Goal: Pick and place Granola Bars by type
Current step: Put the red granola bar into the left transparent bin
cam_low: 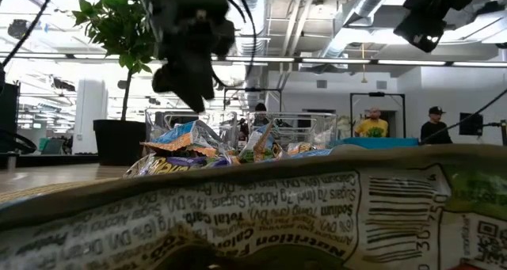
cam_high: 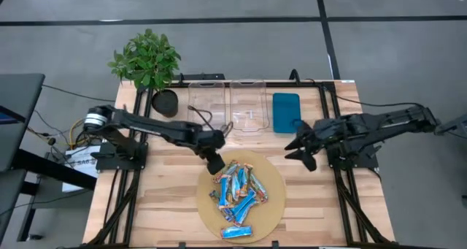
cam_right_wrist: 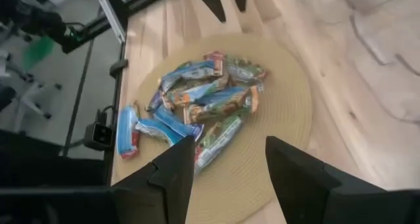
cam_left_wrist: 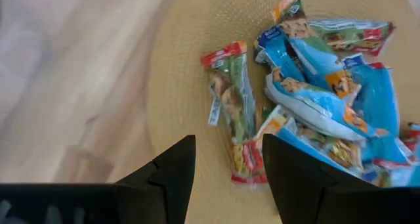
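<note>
Your shiny wrapped granola bars point(cam_high: 238, 191) heap on the round woven mat point(cam_high: 273, 205); clear bins point(cam_high: 226, 103) hold nothing visible; left gripper point(cam_high: 216, 163) and right gripper point(cam_high: 300, 148) jaws apart.

In the low view, one wrapper point(cam_low: 317, 214) sits so close that it fills the bottom of the picture, blurry and cut off. It hides most of the Granola Bars point(cam_low: 230, 153) behind it and the counter too.
</note>
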{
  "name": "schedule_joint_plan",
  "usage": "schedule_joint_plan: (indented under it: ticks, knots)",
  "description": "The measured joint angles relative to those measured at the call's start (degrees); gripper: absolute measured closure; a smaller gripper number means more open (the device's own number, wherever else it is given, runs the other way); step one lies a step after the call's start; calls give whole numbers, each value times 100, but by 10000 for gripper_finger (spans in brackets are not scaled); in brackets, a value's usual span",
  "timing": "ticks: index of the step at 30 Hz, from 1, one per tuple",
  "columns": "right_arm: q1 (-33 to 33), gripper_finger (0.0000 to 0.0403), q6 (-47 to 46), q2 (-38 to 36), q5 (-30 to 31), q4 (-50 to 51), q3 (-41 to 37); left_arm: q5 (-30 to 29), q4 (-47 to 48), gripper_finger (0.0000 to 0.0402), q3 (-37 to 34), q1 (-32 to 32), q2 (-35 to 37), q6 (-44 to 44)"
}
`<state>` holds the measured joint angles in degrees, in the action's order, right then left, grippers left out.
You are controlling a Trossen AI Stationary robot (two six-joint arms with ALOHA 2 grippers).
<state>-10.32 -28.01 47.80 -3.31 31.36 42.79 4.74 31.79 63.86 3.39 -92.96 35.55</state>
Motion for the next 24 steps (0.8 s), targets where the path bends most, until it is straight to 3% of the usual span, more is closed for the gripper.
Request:
schedule_joint_plan:
  ticks: [6,11,20,24]
  knots:
    - [-95,226,-139,523,-276,-5,19,-34,-604,233,0,274,-727,3]
    - [-92,226,-195,703,-282,-8,17,-509,-691,233,0,457,-1147,46]
    - [-92,226,-243,687,-284,-44,17,-388,-1183,233,7,547,-1531,45]
    - [-92,226,-185,685,-288,-61,17,-385,-1252,254,11,545,-1549,68]
